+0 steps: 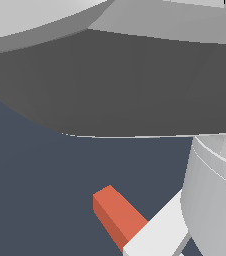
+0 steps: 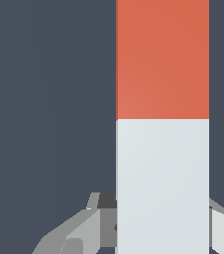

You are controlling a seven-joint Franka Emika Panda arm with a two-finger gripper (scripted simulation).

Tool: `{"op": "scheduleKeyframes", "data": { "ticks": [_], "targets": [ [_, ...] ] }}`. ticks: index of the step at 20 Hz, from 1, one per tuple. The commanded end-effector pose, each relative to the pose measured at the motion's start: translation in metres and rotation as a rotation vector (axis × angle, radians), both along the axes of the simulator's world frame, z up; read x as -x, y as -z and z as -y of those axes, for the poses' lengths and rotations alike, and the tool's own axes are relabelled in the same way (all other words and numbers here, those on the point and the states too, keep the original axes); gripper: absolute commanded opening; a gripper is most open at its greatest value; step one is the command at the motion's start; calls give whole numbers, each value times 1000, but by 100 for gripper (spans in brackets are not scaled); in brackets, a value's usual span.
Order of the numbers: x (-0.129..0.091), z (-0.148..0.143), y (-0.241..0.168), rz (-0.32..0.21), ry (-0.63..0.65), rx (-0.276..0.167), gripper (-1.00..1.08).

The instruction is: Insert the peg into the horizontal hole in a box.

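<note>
Peg [image 1: 119,214] observed in the exterior view: a square-section bar lying low in the frame, near the camera, over the dark blue-grey tabletop [image 1: 40,190]. Its red-orange end points up and toward the exterior view's left; its white portion runs down toward the exterior view's right and passes behind a pale grey cylindrical part of the arm [image 1: 212,195]. A large dark grey arm body fills the upper half of this view and blocks everything beyond it. Neither box nor hole is visible here.

Wrist view: the peg runs lengthwise through the frame, red-orange for the far stretch, white for the stretch nearer the camera, with a sharp straight boundary between the two colours. The gripper [image 2: 162,223] sits at the white portion; one grey finger [image 2: 79,230] shows on one side of the bar and a paler finger on the other side, each close against the bar's flank. Contact appears to be made on the white section, so the gripper is closed around the peg. Background is uniform dark blue-grey surface only.
</note>
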State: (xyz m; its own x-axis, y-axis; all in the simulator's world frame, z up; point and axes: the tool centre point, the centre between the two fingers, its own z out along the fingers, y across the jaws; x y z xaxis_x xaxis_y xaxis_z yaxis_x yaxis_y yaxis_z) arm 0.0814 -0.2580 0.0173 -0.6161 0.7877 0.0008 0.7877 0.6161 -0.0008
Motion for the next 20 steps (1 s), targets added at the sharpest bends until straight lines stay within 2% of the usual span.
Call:
{"op": "scheduleKeyframes", "data": {
  "ticks": [1, 11, 20],
  "targets": [
    [1, -2, -1, 0, 2, 0, -100],
    [13, -26, -8, 0, 42, 0, -100],
    [35, -78, -24, 1, 130, 0, -100]
  ]
}}
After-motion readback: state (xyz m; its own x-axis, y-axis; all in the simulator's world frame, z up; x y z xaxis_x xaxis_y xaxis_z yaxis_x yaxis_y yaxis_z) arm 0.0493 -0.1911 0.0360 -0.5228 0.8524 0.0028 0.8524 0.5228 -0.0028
